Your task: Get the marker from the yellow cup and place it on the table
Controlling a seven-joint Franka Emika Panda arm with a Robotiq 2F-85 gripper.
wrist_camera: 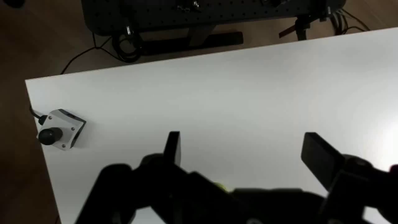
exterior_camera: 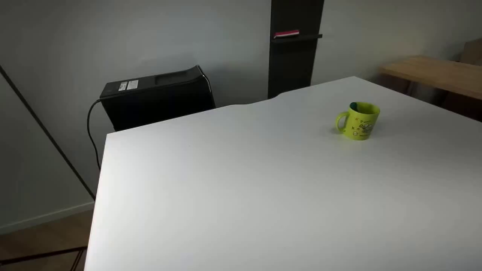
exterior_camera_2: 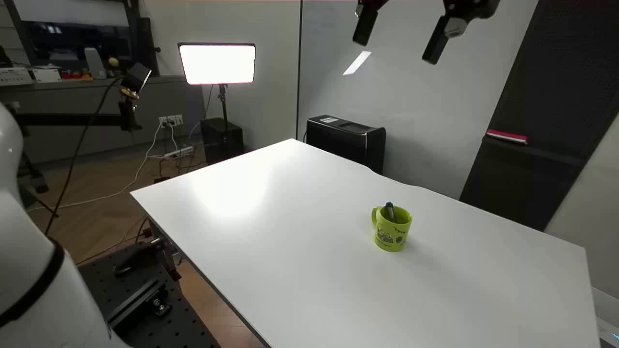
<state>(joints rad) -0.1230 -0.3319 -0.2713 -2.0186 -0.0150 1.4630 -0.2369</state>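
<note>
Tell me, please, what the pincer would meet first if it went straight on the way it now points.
Probably the white table: the open pincer points down towards it, as far as the pictures show. The yellow cup appears near that line, and depth is unclear, so it might come first.

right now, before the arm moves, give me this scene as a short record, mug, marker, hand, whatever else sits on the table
container: yellow-green printed mug, upright on the white table
contents: marker, slightly tilted inside the mug, dark end just above the rim
hidden: the marker's lower end
robot: hand, open, holding nothing, raised above the table
also on table: grey push-button box, at the edge in the wrist view
lighting: lit panel light beyond the table
task status: marker not yet taken out
</note>
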